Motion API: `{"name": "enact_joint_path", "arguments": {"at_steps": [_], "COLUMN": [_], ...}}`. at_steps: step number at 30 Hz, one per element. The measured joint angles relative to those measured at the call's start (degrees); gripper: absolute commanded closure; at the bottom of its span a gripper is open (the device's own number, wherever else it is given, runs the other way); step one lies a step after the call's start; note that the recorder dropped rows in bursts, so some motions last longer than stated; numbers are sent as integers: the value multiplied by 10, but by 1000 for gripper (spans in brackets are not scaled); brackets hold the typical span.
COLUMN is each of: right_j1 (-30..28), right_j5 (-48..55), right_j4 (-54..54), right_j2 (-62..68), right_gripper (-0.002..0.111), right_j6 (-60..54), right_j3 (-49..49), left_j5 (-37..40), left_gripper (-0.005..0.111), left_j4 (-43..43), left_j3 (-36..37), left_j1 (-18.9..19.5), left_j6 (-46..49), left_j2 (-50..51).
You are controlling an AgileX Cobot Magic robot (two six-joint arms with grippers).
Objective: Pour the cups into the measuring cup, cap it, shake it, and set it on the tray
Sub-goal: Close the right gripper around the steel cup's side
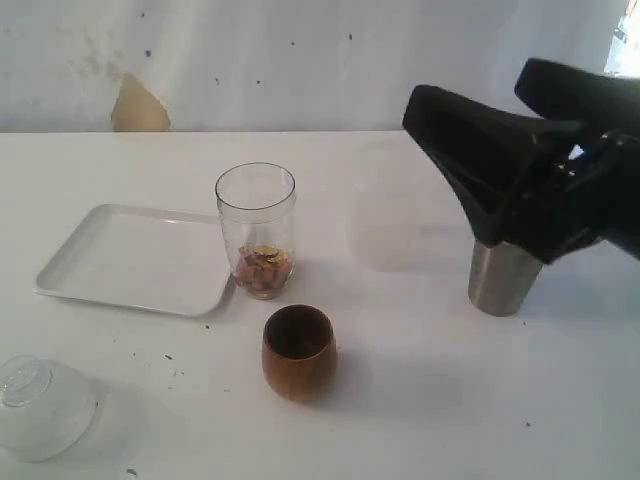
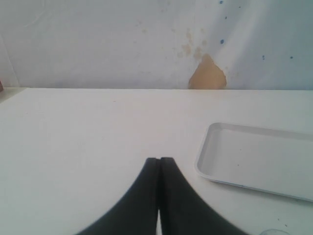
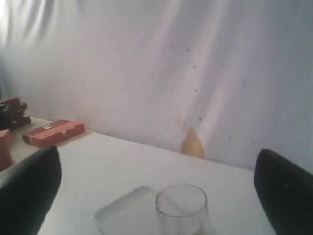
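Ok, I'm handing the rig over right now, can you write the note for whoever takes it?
Left claw: shut, empty, over the table.
Right claw: open, near the steel tumbler, not gripping it.
Measuring cup: on the table beside the tray, brownish bits inside.
Wooden cup: upright, looks emptied, so its pour seems done.
To do: pour tumbler, cap, shake, set on tray.

The measuring cup (image 1: 255, 230) stands right of the tray (image 1: 120, 258).

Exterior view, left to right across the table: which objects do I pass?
clear domed lid → white tray → measuring cup → wooden cup → frosted cup → steel tumbler
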Motion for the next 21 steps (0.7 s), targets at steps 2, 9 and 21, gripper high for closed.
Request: {"name": "enact_joint_path", "arguments": {"at_steps": [2,9,21], "right_j1": [0,-62,-214], "right_j5": [47,208,-82], "right_j4": [32,59,43], "right_j2": [16,77,197], "right_gripper": [3,3,3], "right_j6": [-5,-43,-82], "right_j3": [0,0,105], "left_j5": [0,0,0], "left_gripper": [106,106,106], "left_j4": [0,0,0], "left_j3": [0,0,0], "left_j1": [0,0,0], "left_j6": [0,0,0], "left_j2": [0,0,0]}}
